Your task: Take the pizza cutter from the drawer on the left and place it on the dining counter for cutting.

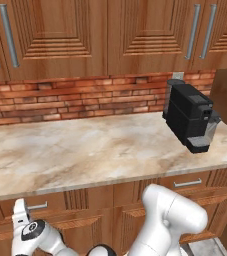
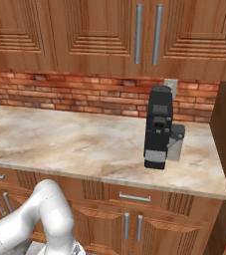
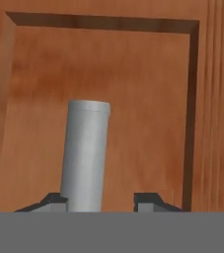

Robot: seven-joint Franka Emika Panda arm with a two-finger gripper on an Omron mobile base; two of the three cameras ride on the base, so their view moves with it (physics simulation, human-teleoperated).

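Observation:
The drawer (image 3: 148, 108) is shut, and its brown wooden front is very close in the hand view. Its silver bar handle (image 3: 85, 148) runs up the picture from between my fingertips. My gripper (image 3: 101, 200) straddles the handle with the jaws partly closed. The left fingertip (image 3: 49, 200) is against the bar, and a gap remains between the bar and the right fingertip (image 3: 153, 200). In the left base view my hand (image 1: 21, 212) is low at the left, at the drawer handle (image 1: 37, 205) under the counter edge. The pizza cutter is hidden. The dining counter is out of view.
A marble counter (image 1: 85, 150) with a brick backsplash runs above the drawers. A black coffee machine (image 1: 189, 117) stands on its right end. Another drawer (image 1: 187, 183) sits to the right, with cabinet doors (image 2: 132, 224) below and wall cabinets (image 1: 60, 35) above.

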